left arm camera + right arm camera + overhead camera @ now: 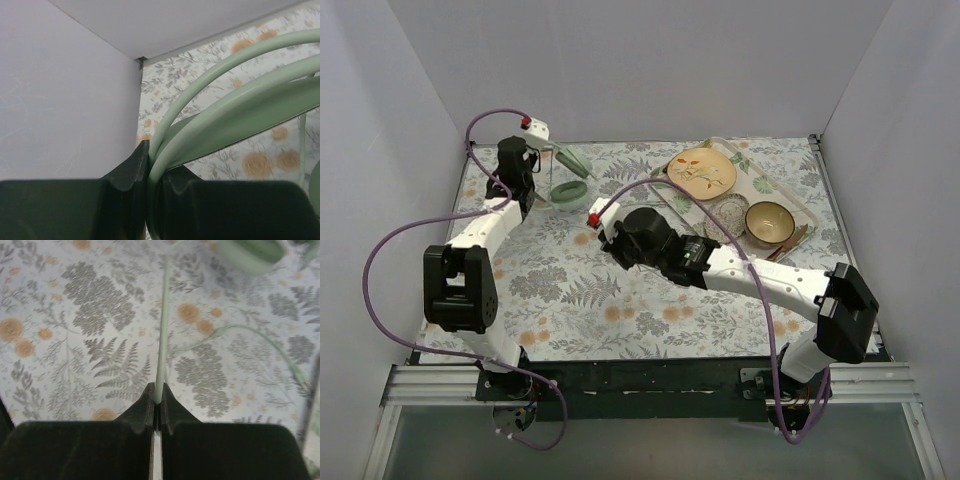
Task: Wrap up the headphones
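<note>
Top view: headphones (570, 192) seen at far left of table (570, 290). Tray (809, 214) with plate (701, 172) and bowl (769, 221) shown only here, far right.

Left wrist view: left gripper (152, 162) clamped narrow on headband (220, 95), its frame pinched between fingers; band cut off at right edge.

Right wrist view: right gripper (156, 401) closed tight on cable (163, 325), which is stretched straight toward blurred ear cup (250, 255) at top edge.

Both grip points hidden from overhead by arms.

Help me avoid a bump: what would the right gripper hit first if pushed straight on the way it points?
Probably the tablecloth, since the right gripper tilts down along the cable it pinches. The ear cup lies further on, slightly right; depth is unclear.
</note>
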Available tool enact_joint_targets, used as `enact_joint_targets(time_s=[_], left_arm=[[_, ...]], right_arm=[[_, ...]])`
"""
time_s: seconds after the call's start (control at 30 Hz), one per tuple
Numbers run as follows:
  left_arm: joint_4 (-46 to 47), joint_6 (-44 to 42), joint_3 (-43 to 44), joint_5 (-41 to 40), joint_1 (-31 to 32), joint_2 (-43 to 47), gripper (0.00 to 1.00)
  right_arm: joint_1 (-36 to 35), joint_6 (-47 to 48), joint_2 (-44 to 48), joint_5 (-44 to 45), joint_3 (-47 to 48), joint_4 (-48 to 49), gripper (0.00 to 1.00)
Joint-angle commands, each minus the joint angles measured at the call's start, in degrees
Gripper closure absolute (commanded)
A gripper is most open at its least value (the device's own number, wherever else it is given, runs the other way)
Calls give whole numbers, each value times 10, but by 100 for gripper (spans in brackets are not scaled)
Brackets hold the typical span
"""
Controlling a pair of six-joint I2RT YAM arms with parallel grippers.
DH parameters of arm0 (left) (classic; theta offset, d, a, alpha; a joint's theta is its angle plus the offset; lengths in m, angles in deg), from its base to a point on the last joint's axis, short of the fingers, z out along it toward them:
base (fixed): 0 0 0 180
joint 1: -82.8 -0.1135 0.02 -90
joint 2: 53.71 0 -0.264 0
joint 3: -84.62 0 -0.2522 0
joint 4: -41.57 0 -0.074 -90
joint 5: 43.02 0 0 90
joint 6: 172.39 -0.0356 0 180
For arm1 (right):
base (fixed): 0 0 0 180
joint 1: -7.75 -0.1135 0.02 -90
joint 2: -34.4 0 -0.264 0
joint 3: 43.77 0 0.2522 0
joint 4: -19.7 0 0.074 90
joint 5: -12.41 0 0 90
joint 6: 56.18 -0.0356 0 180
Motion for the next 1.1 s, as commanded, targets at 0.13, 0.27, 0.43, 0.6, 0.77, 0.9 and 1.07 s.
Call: enact_joint_targets(time_s=[0.13,0.27,0.43,0.6,0.77,0.9,1.07], left_arm=[[43,-106,-119,65,56,126,100],[-21,-111,-138,83,98,161,100],[-131,-112,-156,124,154,220,100],[-228,-75,-125,151,185,234,100],[-335,-6,-64,234,185,244,100],[-415,45,-2,295,184,246,100],[-504,108,116,383,185,245,100]], right_arm=[[109,67,13,84,140,-47,99],[164,82,-1,55,188,-33,99],[230,82,-46,26,266,-46,99],[276,85,-93,15,322,-70,99],[310,96,-104,-29,315,-62,99],[315,110,-96,-61,274,-24,99],[321,101,-83,-190,213,26,99]])
